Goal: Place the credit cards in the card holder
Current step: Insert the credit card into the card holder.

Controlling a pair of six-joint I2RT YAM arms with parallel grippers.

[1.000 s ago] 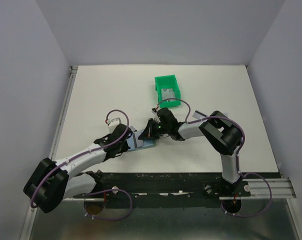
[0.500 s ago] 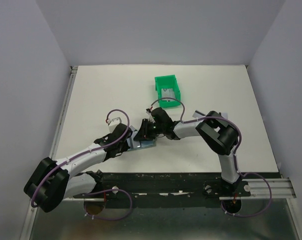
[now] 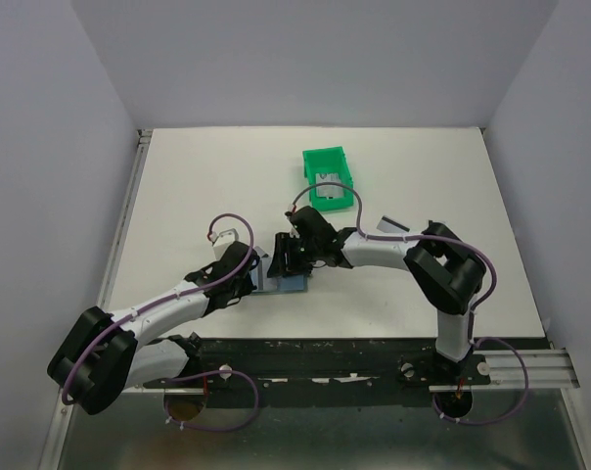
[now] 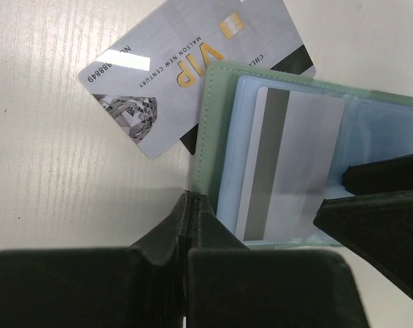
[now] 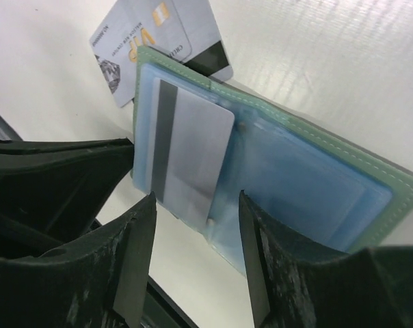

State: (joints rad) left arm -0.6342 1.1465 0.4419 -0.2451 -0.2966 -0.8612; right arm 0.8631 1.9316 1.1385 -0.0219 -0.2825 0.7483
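The card holder (image 4: pixel 210 130) lies open on the table, grey-green with pale blue pockets (image 5: pixel 302 184). A silvery credit card (image 5: pixel 193 154) with a black stripe sits tucked in its left pocket (image 4: pixel 295 160). Two more credit cards (image 4: pixel 169 72) lie partly under the holder's far edge, one marked VIP (image 5: pixel 128 44). My left gripper (image 4: pixel 191 203) is shut on the holder's near left edge (image 3: pixel 254 279). My right gripper (image 5: pixel 196 205) is open just above the tucked card, touching nothing (image 3: pixel 279 262). The holder (image 3: pixel 294 285) shows between both grippers in the top view.
A bright green bin (image 3: pixel 328 176) stands behind the grippers on the white table (image 3: pixel 198 186), with a silvery card (image 3: pixel 325 180) inside it. Both arms crowd the near middle of the table. The right gripper's fingers (image 4: pixel 384 205) show in the left wrist view.
My right gripper has opened and let go of the card, which now rests in the pocket. It also shifted slightly left. The left gripper stayed shut in place.
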